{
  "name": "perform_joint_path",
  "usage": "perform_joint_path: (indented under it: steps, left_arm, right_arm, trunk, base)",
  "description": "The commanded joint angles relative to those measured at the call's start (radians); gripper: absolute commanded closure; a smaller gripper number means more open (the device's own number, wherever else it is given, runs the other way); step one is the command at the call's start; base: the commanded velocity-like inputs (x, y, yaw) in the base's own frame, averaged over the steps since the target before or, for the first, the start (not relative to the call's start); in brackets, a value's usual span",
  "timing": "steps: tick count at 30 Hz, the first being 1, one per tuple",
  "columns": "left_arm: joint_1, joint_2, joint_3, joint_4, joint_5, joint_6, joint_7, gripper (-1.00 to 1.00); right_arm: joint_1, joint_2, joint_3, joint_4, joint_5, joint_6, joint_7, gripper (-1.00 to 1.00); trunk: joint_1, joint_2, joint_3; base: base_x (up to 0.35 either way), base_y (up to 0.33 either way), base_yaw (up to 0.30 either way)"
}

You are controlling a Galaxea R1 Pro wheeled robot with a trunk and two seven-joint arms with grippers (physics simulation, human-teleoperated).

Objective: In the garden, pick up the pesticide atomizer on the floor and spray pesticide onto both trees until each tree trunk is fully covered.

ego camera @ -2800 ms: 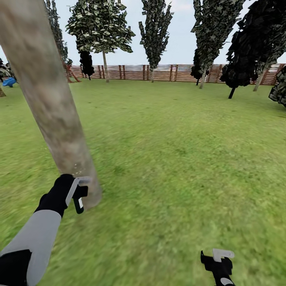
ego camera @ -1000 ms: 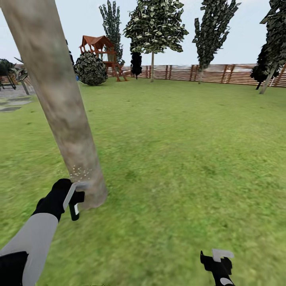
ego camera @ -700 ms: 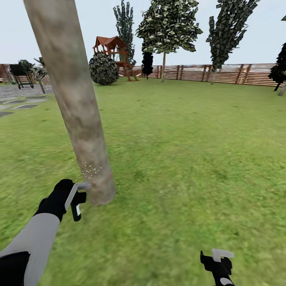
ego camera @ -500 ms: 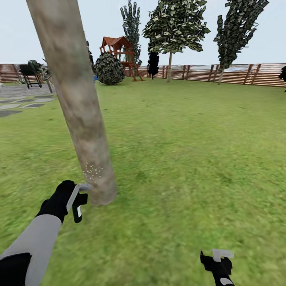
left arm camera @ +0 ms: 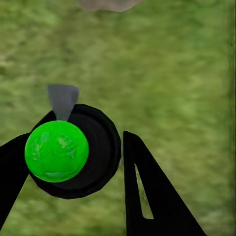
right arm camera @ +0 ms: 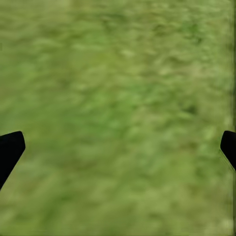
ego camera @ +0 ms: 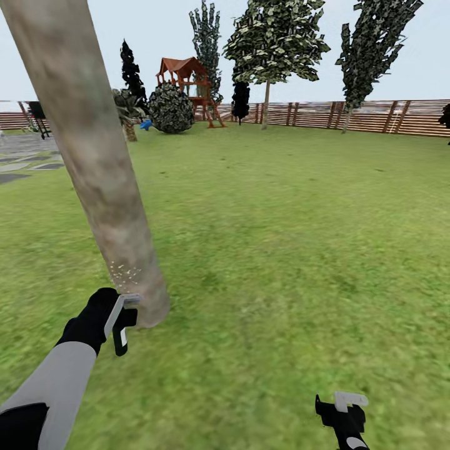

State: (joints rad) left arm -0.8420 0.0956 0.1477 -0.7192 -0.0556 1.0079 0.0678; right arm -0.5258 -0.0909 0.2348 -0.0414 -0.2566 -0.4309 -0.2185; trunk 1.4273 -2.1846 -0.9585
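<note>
Left gripper [ego camera: 119, 325] jaws clamped; right gripper [ego camera: 344, 415] jaws spread wide.

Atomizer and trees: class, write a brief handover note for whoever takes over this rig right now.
Left gripper: shut on the atomizer, nozzle at the base of the near tree trunk.
Right gripper: open, empty, low over the lawn.
Done: pale spray specks sit low on that trunk.
Left: the trunk above looks bare; then spray the other tree by the fence.

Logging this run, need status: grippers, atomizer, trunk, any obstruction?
Left gripper shut on atomizer, nozzle at near trunk base, pale droplets there. Right gripper open, over lawn. Nothing in the way.
</note>
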Motion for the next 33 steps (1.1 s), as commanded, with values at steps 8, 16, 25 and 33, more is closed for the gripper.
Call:
perform_joint_path:
  steps: [8,16,25,33]
  left_arm:
    - [0.04,0.007,-0.001,0.013,-0.013,0.003,0.028,1.0]
    - [0.087,0.001,0.007,0.021,-0.008,-0.081,0.094,1.0]
    - [0.087,-0.002,0.004,0.02,-0.004,-0.083,0.088,1.0]
    - [0.087,-0.002,0.008,0.012,-0.003,-0.082,0.089,1.0]
  right_arm:
    - [0.0,0.0,0.009,0.0,-0.007,-0.002,-0.002,-1.0]
    - [0.0,0.0,0.009,0.0,-0.008,-0.002,-0.002,-1.0]
    - [0.0,0.0,0.009,0.0,-0.008,-0.002,-0.002,-1.0]
    - [0.0,0.0,0.009,0.0,-0.008,-0.002,-0.002,-1.0]
  trunk:
    - [0.0,0.0,-0.001]
    - [0.0,0.0,-0.001]
    - [0.0,0.0,-0.001]
    - [0.0,0.0,-0.001]
  base:
    - [0.171,-0.251,0.215]
    - [0.206,-0.222,0.237]
    - [0.139,-0.235,0.007]
    - [-0.066,-0.27,0.029]
